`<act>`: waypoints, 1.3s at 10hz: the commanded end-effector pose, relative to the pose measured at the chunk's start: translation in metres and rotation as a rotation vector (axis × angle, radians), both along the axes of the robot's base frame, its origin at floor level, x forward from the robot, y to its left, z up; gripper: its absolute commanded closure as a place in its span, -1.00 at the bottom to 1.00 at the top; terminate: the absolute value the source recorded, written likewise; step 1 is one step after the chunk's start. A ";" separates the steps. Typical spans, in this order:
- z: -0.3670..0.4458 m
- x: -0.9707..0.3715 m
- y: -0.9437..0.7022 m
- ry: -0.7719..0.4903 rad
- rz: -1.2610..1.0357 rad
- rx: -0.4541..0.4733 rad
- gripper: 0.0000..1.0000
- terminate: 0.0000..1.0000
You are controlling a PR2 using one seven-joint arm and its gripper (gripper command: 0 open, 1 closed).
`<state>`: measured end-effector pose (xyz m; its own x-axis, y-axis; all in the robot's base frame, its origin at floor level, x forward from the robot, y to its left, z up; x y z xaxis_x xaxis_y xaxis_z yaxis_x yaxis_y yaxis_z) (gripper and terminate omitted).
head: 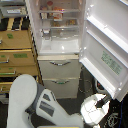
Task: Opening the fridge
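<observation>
We look down on a cramped room with a dark floor [75, 102] showing in the near middle, in front of the fridge [59, 42]. The fridge stands at the centre of the far side, tall and white, with its big upper door [106, 45] swung wide open toward the exterior view's right. The inside face of that door is smooth white plastic with moulded racks, and a small green-and-white sticker [111, 62] sits on its lower part. The open compartment shows pale shelves [59, 21] carrying a few small items that are too blurred for us to name.

Below the compartment are two shut drawers, the upper drawer [60, 67] and the lower drawer [61, 86], each flat-fronted and off-white with a curved silver handle [60, 63] near its top edge.

Just beside the fridge on the exterior view's left stands a tan wooden cabinet [17, 52], matte and boxy, with stacked drawers bearing green labels. A grey box [12, 9] rests above it at the far left.

In the near foreground we see the robot's rounded white shoulder [22, 102] and a grey-panelled arm [52, 110] reaching toward the right. The claw [100, 103] sits low at the near right, close under the open door's bottom corner; it is washed out by glare, so we cannot tell how far its fingers are spread or whether it has hold of anything.
</observation>
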<state>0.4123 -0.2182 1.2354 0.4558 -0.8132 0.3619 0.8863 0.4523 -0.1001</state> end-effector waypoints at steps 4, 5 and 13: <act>-0.065 0.117 -0.164 -0.059 0.102 0.224 1.00 -1.00; -0.074 0.122 -0.122 -0.059 0.133 0.239 1.00 -1.00; -0.179 0.077 0.504 0.048 0.841 0.308 1.00 -1.00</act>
<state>0.5411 -0.0555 1.1291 0.8059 -0.5741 0.1450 0.5652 0.8188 0.1008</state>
